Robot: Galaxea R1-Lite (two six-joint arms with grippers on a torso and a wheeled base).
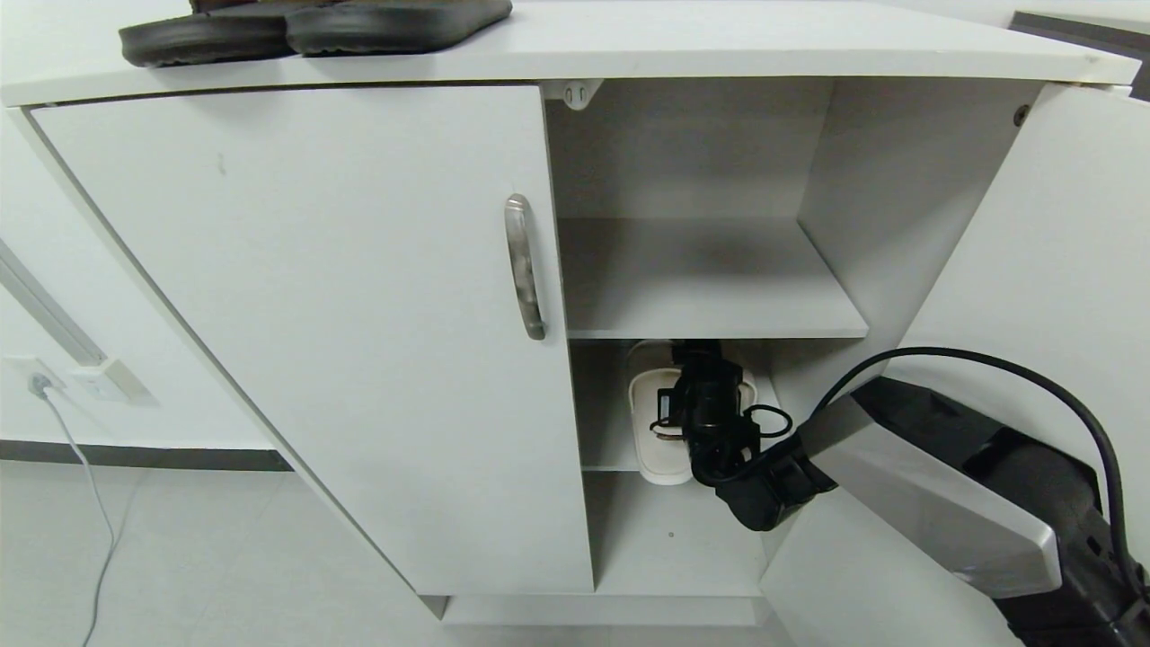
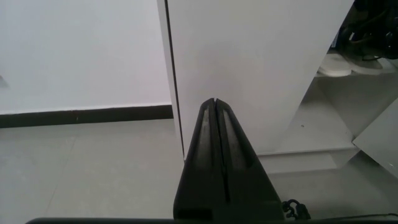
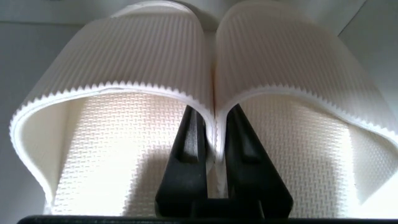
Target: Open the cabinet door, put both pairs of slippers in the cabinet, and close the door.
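Note:
A pair of white slippers [image 1: 651, 440] lies side by side on the lower shelf inside the white cabinet [image 1: 629, 54]. My right gripper [image 1: 705, 395] reaches in through the open right side. In the right wrist view the right gripper [image 3: 214, 140] has one finger in each white slipper [image 3: 205, 81] and is shut on their adjoining inner walls. A pair of dark slippers [image 1: 305, 31] rests on the cabinet's top at the left. My left gripper [image 2: 215, 102] is shut and empty, low above the floor in front of the left door.
The left door [image 1: 341, 314] with its metal handle [image 1: 525, 267] is closed. The right door [image 1: 1060, 270] stands swung open. The upper shelf [image 1: 710, 288] and the cabinet floor [image 1: 674, 539] are bare. A wall socket with a cable [image 1: 36, 382] is at the left.

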